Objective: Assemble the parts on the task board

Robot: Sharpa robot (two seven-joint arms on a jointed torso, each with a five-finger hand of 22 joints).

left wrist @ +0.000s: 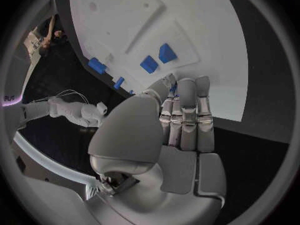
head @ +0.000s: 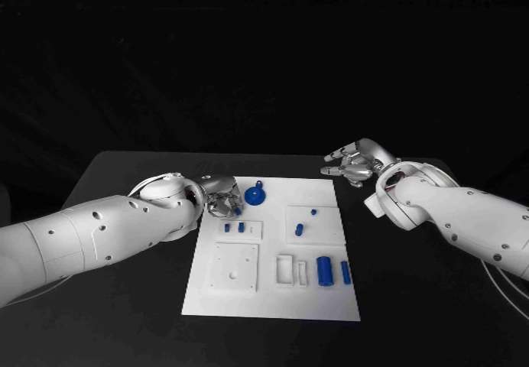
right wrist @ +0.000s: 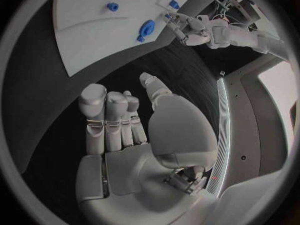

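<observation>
Black desk (head: 132, 172) under dim light, with a white task board (head: 272, 302) lying flat at its middle. Small blue parts sit on the board: a round piece with a tab (head: 254, 196) near the far edge, two little pegs (head: 235, 227) in a raised square, two more (head: 304, 222) on a second square, and a cylinder (head: 324, 271) beside a bar (head: 345, 272) near the right edge. Left hand (head: 222, 197) hangs over the board's far left corner, fingers curled downward close to the round piece; whether it grips anything I cannot tell. Right hand (head: 355, 164) hovers over bare desk beyond the board's far right corner, fingers loosely spread, holding nothing.
</observation>
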